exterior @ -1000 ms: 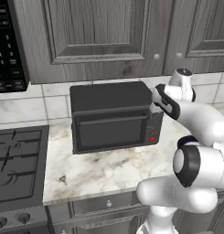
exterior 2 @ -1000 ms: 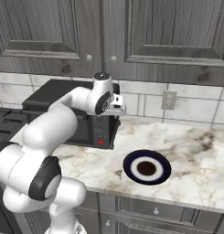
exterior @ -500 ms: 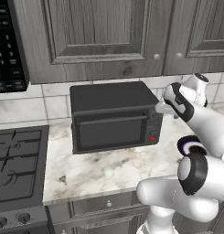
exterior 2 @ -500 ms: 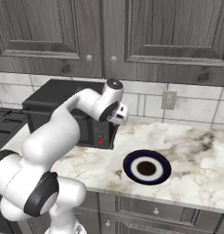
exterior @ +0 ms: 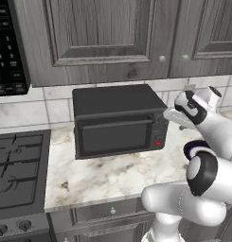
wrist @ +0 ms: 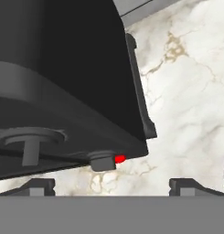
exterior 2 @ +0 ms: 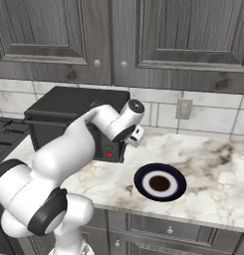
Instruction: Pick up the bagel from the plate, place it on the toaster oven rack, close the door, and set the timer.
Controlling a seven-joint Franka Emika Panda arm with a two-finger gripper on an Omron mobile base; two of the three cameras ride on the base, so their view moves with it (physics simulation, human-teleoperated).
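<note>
Plate [exterior 2: 160, 183] sits on the marble counter [exterior 2: 213, 169], right of the oven [exterior: 118, 121], and I see no bagel on it. Oven door [exterior: 115, 135] is shut, red light [exterior: 157, 142] on. My gripper [wrist: 112, 184] hangs open just off the oven's right front corner, gripping nothing.

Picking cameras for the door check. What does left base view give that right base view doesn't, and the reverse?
Left base view alone: the toaster oven's shut door seen head-on, the stove top left of it, and the microwave keypad at upper left.

Right base view alone: the plate in full on the counter, with no bagel on it, and a wall outlet.

Both: the oven with its red light, the marble counter, the upper cabinets, and the arm reaching beside the oven's control end.
</note>
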